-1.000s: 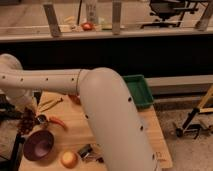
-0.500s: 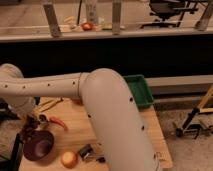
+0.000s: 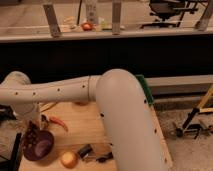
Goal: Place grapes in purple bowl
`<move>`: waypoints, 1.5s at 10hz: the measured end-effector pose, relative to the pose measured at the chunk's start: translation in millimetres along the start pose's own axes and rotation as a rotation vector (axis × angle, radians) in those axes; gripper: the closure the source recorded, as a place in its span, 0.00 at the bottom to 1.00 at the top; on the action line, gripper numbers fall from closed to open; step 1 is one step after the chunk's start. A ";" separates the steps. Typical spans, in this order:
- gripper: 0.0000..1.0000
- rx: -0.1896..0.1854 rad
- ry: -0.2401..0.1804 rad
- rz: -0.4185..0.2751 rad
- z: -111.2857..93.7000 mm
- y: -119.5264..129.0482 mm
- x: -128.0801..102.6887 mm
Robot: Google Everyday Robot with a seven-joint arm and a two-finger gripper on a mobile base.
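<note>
Nearest the camera, below and to the right of the gripper in the picture, a round yellow-orange fruit [image 3: 68,159] lies on the wooden table [image 3: 82,127], with a small dark object [image 3: 86,150] just beside it. The purple bowl [image 3: 45,149] sits directly under the gripper [image 3: 33,126]. The gripper's fingers are closed narrowly on the grapes [image 3: 31,139], and the dark cluster hangs from them over the left part of the bowl. A red chili pepper [image 3: 59,122] lies just to the gripper's right. Farther right, past the thick white arm [image 3: 120,115], the edge of a green tray [image 3: 146,92] shows.
</note>
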 end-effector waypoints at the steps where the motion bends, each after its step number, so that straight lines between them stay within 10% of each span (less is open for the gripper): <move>1: 1.00 0.013 -0.002 0.006 1.6 -0.3 -2.0; 10: 0.99 0.049 -0.039 0.023 13.0 -4.4 -16.2; 15: 0.53 0.044 -0.068 0.019 14.5 -6.8 -16.6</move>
